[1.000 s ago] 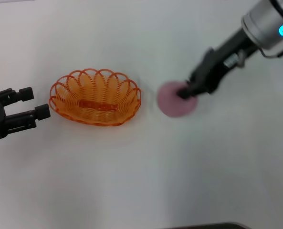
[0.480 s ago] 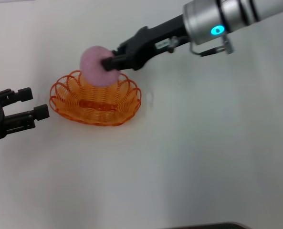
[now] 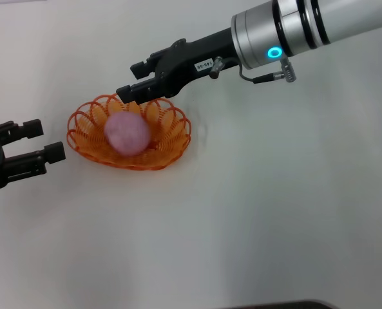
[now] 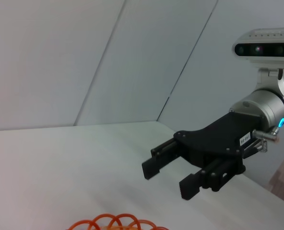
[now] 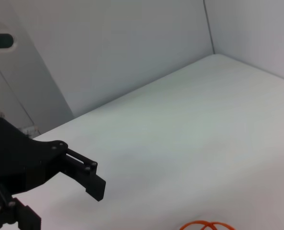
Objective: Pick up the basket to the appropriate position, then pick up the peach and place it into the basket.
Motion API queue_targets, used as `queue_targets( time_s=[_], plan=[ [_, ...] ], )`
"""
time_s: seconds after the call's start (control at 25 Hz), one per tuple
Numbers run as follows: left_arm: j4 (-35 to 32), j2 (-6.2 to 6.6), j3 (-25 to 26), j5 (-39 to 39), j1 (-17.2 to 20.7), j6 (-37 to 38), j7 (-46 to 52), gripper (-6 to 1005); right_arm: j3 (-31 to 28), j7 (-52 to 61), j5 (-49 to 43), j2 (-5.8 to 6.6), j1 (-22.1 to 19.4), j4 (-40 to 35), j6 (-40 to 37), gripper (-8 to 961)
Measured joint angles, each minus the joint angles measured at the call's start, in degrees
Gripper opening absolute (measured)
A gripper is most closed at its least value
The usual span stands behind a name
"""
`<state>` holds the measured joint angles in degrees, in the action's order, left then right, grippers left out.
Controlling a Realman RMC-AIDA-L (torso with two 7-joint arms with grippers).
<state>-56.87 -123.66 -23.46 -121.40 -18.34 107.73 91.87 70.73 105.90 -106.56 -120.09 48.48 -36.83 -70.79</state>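
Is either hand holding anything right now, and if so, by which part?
Nothing is held. The right hand is open above the basket's far rim, and the peach lies free inside it. The left hand is open, beside the basket.

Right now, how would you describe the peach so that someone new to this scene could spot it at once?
On the white table, look left of centre for the orange wire basket, between the left gripper and the right gripper. The peach lies inside it: a round, fuzzy pink ball, the only pink thing and the only solid shape among the looped wire.
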Motion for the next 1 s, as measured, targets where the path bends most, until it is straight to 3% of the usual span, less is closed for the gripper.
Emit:
queue_targets(
  time_s=[0.2,0.4,0.68,1.0],
  plan=[
    [0.0,0.0,0.31,0.12,0.07,0.06,0.05,829,-1.59,-1.49,3.4,0.52,-3.26,-2.46,-0.83,592],
    [0.0,0.0,1.83,0.2,-0.01,0.09,0.06,829,-5.19,-4.9,5.38,0.86,-10.48,-9.68,-6.9,828],
    [0.0,0.21,3.08,0.21,-0.33,0.09,0.06,829,-13.7,-8.08,4.94,4.35,-20.06,-13.32,-22.04,932],
    [-0.08,0.26,3.05,0.29,-0.38,-0.27,0.06,829,-20.89,-16.22,0.77,4.98,-25.65,-12.89,-27.48,928]
  ],
)
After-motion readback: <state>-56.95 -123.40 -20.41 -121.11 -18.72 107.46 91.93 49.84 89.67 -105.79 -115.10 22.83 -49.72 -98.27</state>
